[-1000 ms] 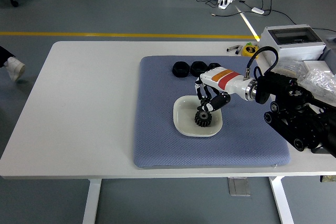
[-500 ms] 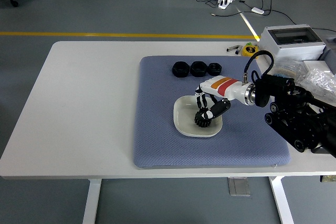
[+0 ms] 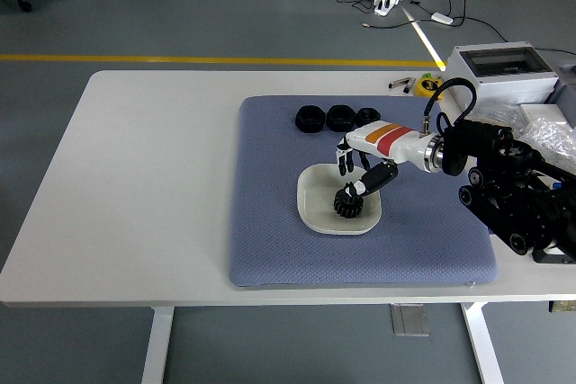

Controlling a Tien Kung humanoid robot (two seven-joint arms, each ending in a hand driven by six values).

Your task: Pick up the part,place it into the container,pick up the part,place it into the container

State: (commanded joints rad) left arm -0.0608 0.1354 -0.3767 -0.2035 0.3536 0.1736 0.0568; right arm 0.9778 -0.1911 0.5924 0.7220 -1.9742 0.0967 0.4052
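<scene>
Since half a second ago the right hand has stayed almost where it was, its fingers now spread apart and raised off the gear, where before they were curled low around it. The gear has stayed in place.

The gear is a small black toothed wheel, lying flat inside the pale shallow dish at the centre right of the frame, toward the dish's right side. The dish rests on the blue-grey mat covering the right half of the white table.

The right hand is open and grips nothing; whether its dark thumb tip still brushes the gear's upper edge cannot be told. An orange and red band marks the white back of the hand; no writing on it can be read.

Three more black parts sit in a row near the mat's upper edge, above the dish.
</scene>
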